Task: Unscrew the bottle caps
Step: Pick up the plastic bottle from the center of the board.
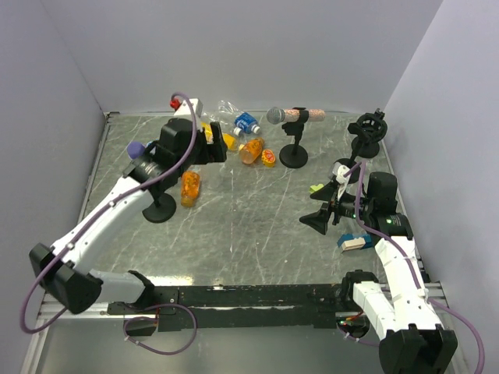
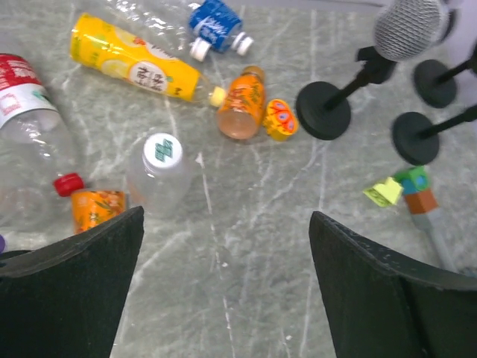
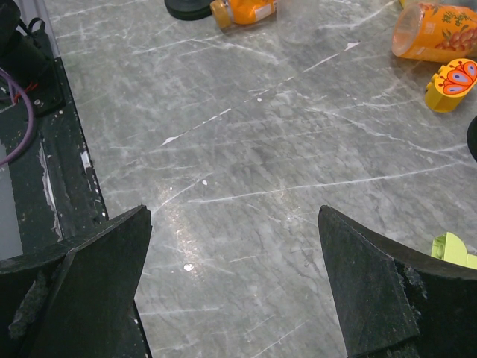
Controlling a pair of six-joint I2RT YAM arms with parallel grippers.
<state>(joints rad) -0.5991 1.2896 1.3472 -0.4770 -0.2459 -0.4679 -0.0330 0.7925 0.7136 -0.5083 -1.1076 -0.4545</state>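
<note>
Several bottles lie at the back of the table. In the left wrist view there are a yellow bottle (image 2: 134, 63), a blue-labelled bottle (image 2: 216, 21) with white caps (image 2: 199, 50), an orange bottle (image 2: 242, 104), an upright clear bottle with a white cap (image 2: 162, 149), a red-labelled clear bottle (image 2: 22, 97) with a red cap (image 2: 68, 183), and a stubby orange bottle (image 2: 97, 207). My left gripper (image 2: 223, 283) is open and empty, hovering just short of the upright clear bottle; it also shows in the top view (image 1: 214, 148). My right gripper (image 1: 320, 206) is open and empty over bare table at the right (image 3: 235, 291).
A grey-headed microphone (image 1: 277, 115) on a round stand (image 1: 294, 158) stands at the back middle. A purple-headed one (image 1: 134, 146) stands at the left. A yellow-green block (image 1: 316, 188) lies by my right gripper. A yellow butterfly toy (image 2: 279, 119) lies beside the orange bottle. Walls close in three sides.
</note>
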